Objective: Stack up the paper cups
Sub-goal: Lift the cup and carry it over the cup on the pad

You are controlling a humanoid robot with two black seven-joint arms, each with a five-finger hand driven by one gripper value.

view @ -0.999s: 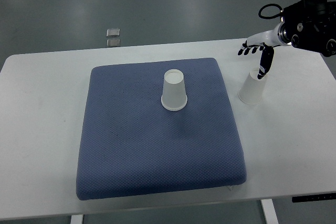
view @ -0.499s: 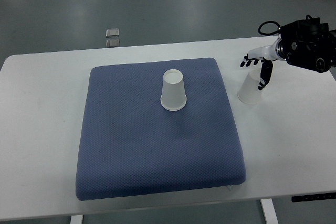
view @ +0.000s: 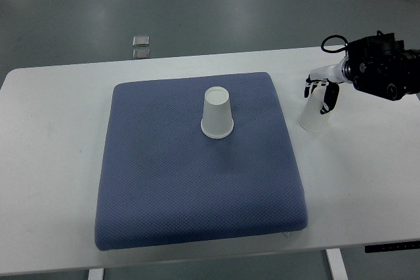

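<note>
One white paper cup stands upside down near the middle back of the blue mat. A second white paper cup stands on the white table just right of the mat. My right hand comes in from the right edge and sits over this second cup's top. Its dark fingers curl down on the cup's far left side, and the thumb lies against its right side. The cup still rests on the table. The left arm does not show.
The white table carries the mat, whose right edge lies close to the second cup. The black forearm housing with a cable loop hangs over the table's back right corner. Two small grey squares lie on the floor beyond the table.
The right hand has come down and towards the arm's side. Its fingers, spread above the cup one second ago, have curled in around the cup's top. Neither cup has moved.
</note>
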